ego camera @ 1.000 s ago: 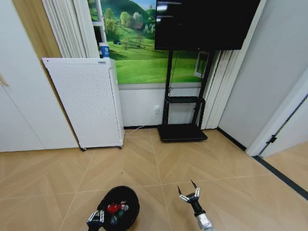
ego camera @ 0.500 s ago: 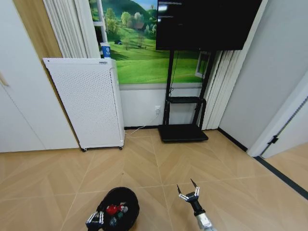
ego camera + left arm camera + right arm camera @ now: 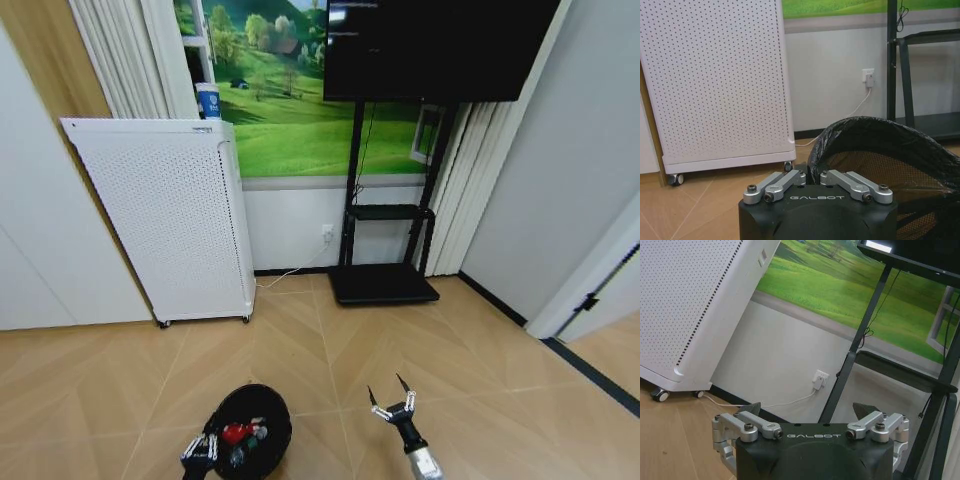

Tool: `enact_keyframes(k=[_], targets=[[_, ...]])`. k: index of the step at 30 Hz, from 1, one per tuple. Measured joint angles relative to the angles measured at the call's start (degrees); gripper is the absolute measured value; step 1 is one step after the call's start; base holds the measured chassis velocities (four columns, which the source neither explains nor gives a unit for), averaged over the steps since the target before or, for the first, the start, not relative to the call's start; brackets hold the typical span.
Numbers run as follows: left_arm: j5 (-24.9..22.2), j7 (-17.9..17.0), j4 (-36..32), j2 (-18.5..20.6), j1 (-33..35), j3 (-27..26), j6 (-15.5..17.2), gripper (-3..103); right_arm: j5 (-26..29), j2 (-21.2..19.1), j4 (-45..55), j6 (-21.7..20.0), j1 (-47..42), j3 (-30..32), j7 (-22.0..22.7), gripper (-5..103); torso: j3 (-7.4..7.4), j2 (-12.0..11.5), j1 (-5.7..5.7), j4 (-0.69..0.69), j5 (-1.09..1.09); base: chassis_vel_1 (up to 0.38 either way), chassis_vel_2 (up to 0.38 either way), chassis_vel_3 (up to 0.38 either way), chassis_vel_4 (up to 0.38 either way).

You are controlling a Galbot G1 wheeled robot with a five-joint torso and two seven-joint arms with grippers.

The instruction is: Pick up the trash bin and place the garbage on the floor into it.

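Trash bin (image 3: 252, 430) located low in the head view, black, round, lined with a black bag, above the wooden floor (image 3: 480, 360). Left hand (image 3: 199, 452) positioned at the bin's near-left rim, fingers drawn together and clamped on that rim; confirmed in the left wrist view, where the rim (image 3: 860, 135) meets the closed fingers (image 3: 805, 176). Garbage (image 3: 240, 436) lying inside the bin: a red piece uppermost, a small clear bottle with green beside it; further pieces too small to separate.

Right hand (image 3: 393, 409) held out to the right of the bin, well apart from it, fingers spread wide and holding nothing; same spread seen in the right wrist view (image 3: 810, 412).

White perforated appliance (image 3: 160, 230) standing on casters against the wall, behind the bin and to the left. Black TV stand (image 3: 385, 240) to the right of the appliance, its base plate on the floor by the wall.
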Motion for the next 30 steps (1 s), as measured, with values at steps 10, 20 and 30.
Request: enact_keyframes(k=[10, 20, 30], targets=[[0.9, 0.2, 0.5, -1.6, 0.9, 0.8, -0.4, 7, 0.4, -0.3, -0.3, 0.0, 0.1, 0.2, 0.2, 100, -0.03, 0.0, -0.05, 0.00, 0.01, 0.003, 0.002, -0.015, 0.012], [0.3, -0.2, -1.3, -1.5, 1.2, 1.1, 0.0, 7, 0.2, 0.2, -1.3, 0.0, -0.1, 0.5, 0.2, 100, -0.02, 0.0, -0.05, 0.00, 0.01, 0.008, -0.027, -0.012, 0.024], [-2.5, -1.7, -0.9, -2.3, 3.7, 1.2, -0.1, 7, -0.4, 1.3, -2.7, 0.0, 0.4, 0.5, 0.4, 100, -0.02, 0.0, -0.04, 0.00, 0.02, 0.000, 0.000, 0.000, 0.000]])
